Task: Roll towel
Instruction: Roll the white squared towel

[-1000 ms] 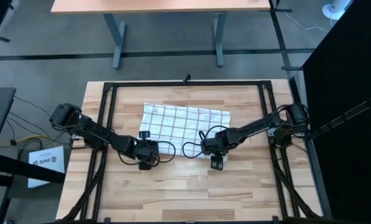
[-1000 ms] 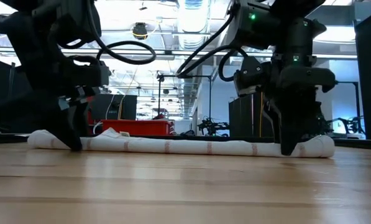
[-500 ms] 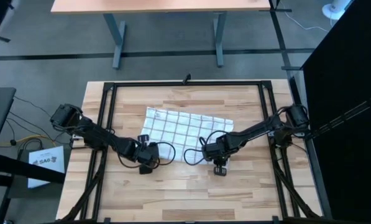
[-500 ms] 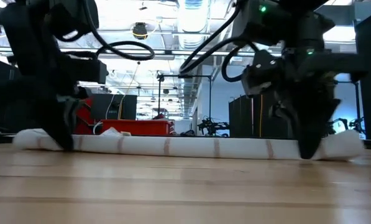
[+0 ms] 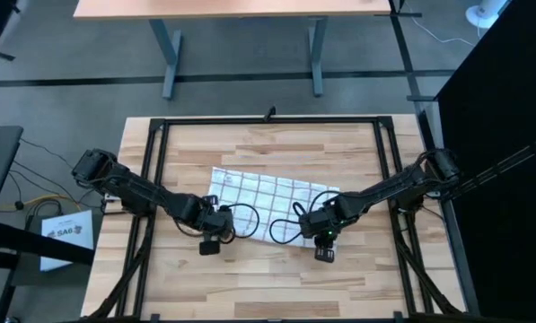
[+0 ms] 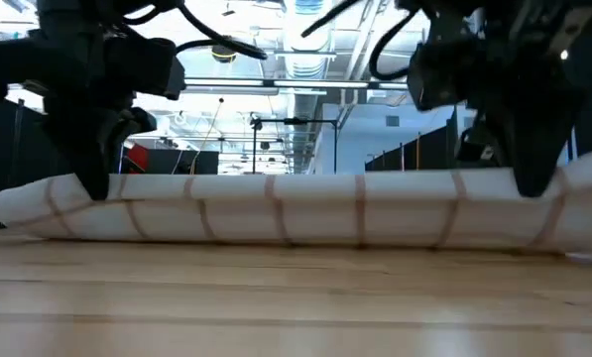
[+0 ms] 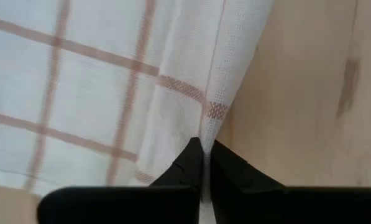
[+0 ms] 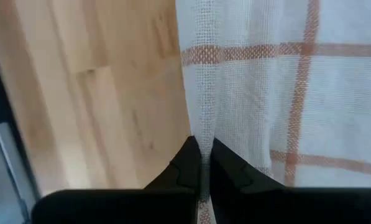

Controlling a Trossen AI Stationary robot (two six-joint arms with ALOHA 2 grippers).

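The towel is spread on the table, toward the near middle, its near edge doubled into a low fold seen across the low view. That edge is pinched at both ends: by the left gripper at one near corner and the right gripper at the other, each clenched on a thin ridge of cloth. The first turn of the roll appears to be in hand. Next, both corners would likely need carrying over evenly so the roll stays straight.
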